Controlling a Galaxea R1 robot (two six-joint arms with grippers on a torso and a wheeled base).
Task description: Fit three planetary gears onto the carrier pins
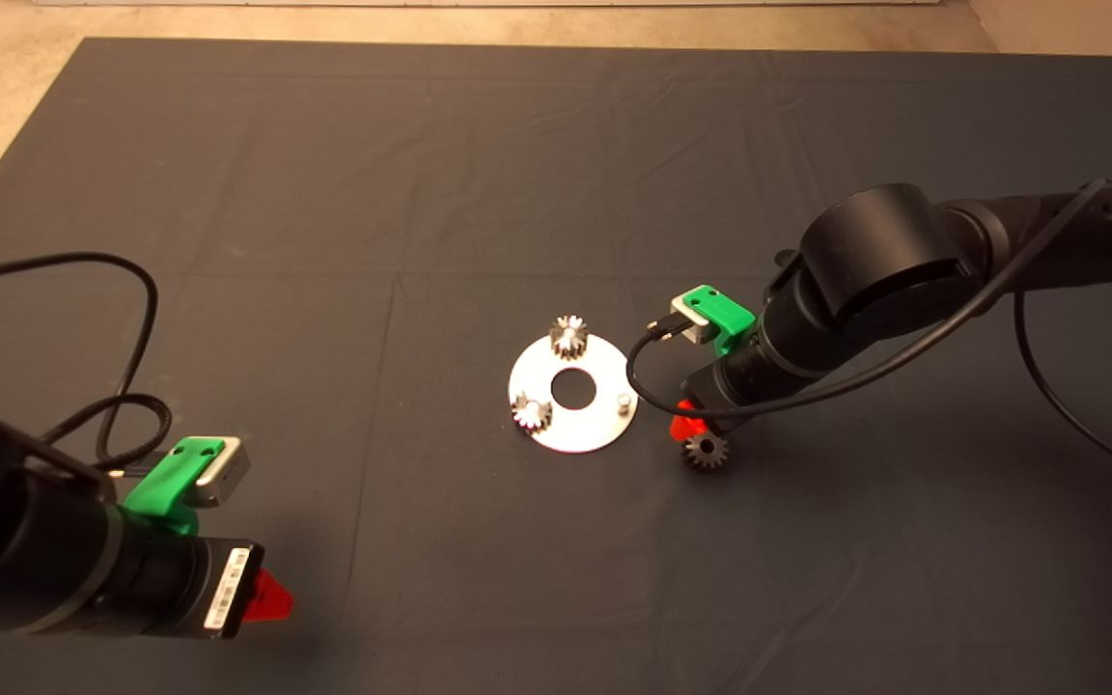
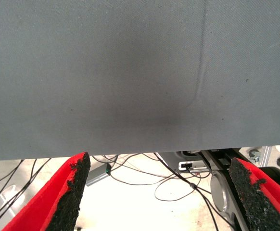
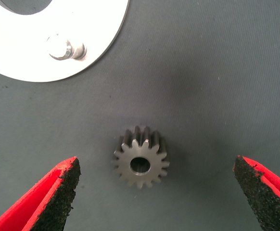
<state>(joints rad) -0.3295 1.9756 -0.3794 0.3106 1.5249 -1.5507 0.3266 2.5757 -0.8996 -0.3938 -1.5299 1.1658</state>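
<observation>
The silver disc (image 1: 595, 430) lies mid-mat with its carrier pins up. Two planetary gears (image 1: 569, 336) (image 1: 532, 413) sit on two of the pins; the third pin (image 1: 624, 399) is bare. A third gear (image 1: 706, 451) lies flat on the mat just right of the disc. My right gripper (image 1: 693, 434) hovers over it, open. In the right wrist view the gear (image 3: 141, 163) lies between the spread fingers (image 3: 58, 192), touching neither, with the bare pin (image 3: 63, 48) and the disc (image 3: 101, 38) beyond. My left gripper (image 1: 271, 597) waits open at the lower left.
The left wrist view shows my left gripper (image 2: 159, 159) over the mat's edge (image 2: 130, 155), with floor cables (image 2: 169, 183) beyond. A black cable (image 1: 131, 367) loops over the mat at the left. The right arm (image 1: 903, 261) reaches in from the right edge.
</observation>
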